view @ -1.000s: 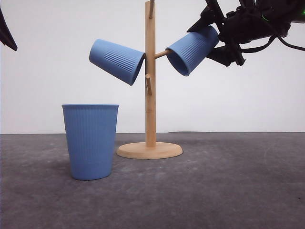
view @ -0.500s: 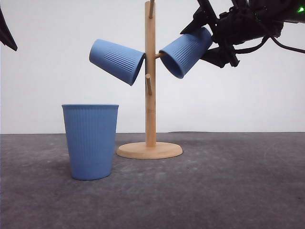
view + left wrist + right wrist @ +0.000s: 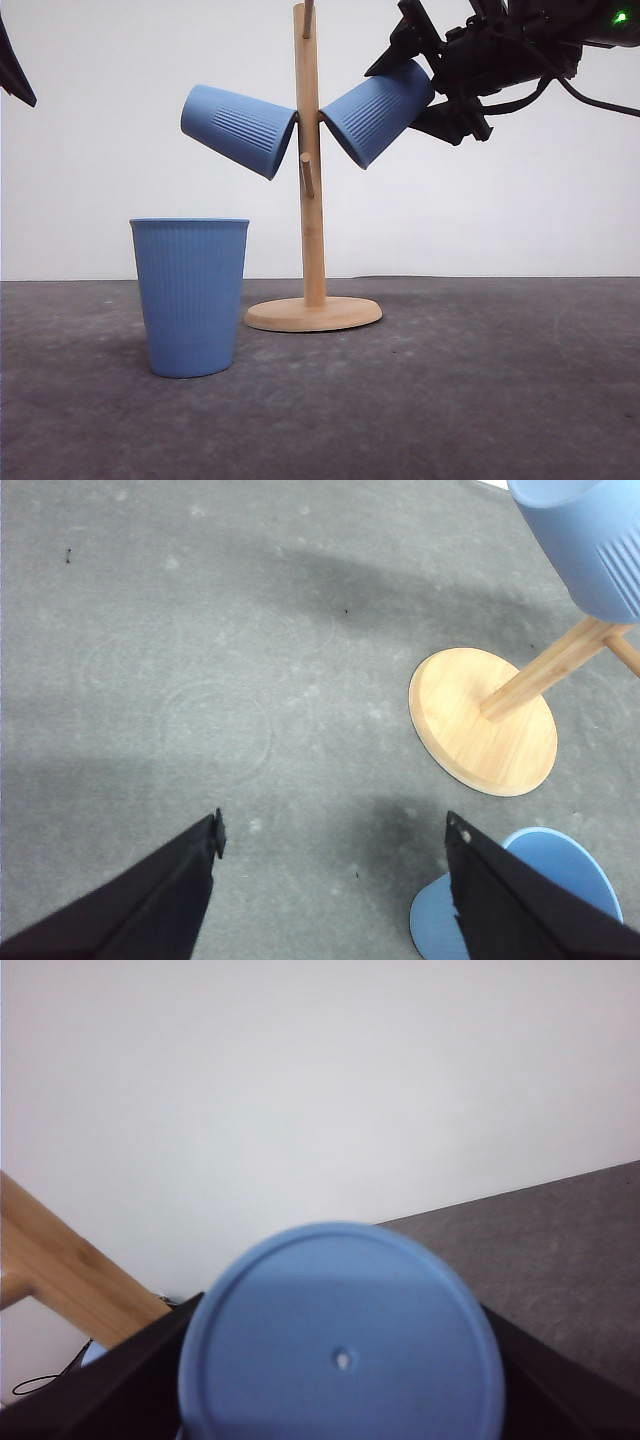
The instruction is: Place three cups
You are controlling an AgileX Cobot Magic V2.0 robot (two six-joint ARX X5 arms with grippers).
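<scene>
Three light-blue ribbed cups show. One cup (image 3: pixel 190 296) stands upright on the table left of the wooden peg stand (image 3: pixel 311 215). A second cup (image 3: pixel 238 128) hangs mouth-down on the stand's left peg. The third cup (image 3: pixel 378 110) lies tilted with its mouth against the post on the right side, and my right gripper (image 3: pixel 425 85) is shut on its base end. From the right wrist, that cup's round base (image 3: pixel 340 1340) sits between the dark fingers. My left gripper (image 3: pixel 330 830) hangs open above bare table, near the stand's base (image 3: pixel 483 720) and the standing cup (image 3: pixel 545 880).
A grey mat (image 3: pixel 450 400) covers the table, backed by a white wall. A lower peg (image 3: pixel 308 175) on the post is bare. A dark piece of my left arm (image 3: pixel 12 65) shows at the far upper left.
My right gripper has carried its cup leftward until the mouth meets the post. The post and the hung left cup have shifted slightly left. The left gripper has stayed put.
</scene>
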